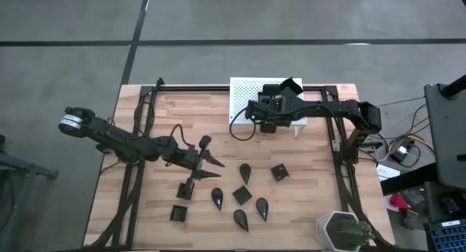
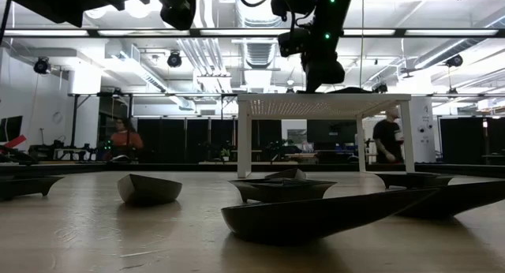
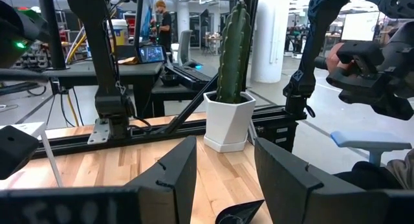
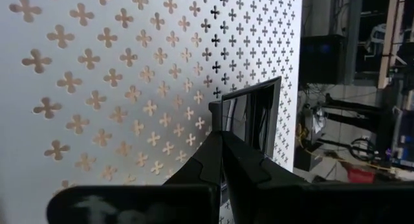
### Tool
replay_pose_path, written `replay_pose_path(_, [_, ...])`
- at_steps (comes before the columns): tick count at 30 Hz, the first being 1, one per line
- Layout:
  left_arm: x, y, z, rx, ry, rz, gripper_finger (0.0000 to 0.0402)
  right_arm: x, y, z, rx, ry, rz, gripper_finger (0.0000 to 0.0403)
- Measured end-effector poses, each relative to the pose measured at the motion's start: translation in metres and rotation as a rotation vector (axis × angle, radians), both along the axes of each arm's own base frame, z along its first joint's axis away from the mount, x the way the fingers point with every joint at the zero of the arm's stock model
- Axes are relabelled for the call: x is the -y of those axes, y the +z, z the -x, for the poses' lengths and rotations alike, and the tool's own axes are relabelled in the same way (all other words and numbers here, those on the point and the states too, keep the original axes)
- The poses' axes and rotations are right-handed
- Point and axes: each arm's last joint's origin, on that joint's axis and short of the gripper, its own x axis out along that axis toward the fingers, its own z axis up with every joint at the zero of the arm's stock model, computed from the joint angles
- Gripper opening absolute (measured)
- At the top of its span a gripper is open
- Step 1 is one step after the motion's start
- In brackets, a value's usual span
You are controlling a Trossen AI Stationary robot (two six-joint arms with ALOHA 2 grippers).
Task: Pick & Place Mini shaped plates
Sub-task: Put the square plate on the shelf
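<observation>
Pinching a square mini plate (image 4: 249,120) by its rim above the white stand (image 4: 97,88), the right gripper (image 4: 223,143) risks tilting it on release, while the left gripper (image 3: 220,166), fingers apart, hovers over plates remaining on the worktop (image 1: 306,179).

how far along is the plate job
Early. Nothing clearly sits on the white stand yet. In hand: the right gripper holds one square plate over it, fingers shut. To do: about nine plates lie on the table; the left gripper hangs open above them.
</observation>
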Motion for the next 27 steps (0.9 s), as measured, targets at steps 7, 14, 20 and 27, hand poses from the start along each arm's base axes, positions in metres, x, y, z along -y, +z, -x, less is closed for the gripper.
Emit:
replay_pose_path(7, [0.0001, 0.0001, 0.0, 0.0, 0.0, 0.002, 0.0151, 0.0011, -0.0007, 0.0003, 0.009, -0.007, -0.015, 0.0009])
replay_pose_path(14, [0.0001, 0.0003, 0.0001, 0.003, 0.0, 0.002, 0.0151, 0.0006, -0.0012, 0.0, 0.018, -0.006, -0.037, 0.0009])
replay_pose_path(20, [0.0001, 0.0001, 0.0001, 0.0, 0.0, 0.006, 0.0151, 0.0008, -0.0013, 0.0001, 0.018, -0.006, -0.037, 0.0009])
replay_pose_path(27, [0.0001, -0.0002, 0.0001, -0.002, 0.0, 0.006, 0.0151, 0.0023, -0.0016, 0.0013, 0.008, -0.009, -0.042, 0.001])
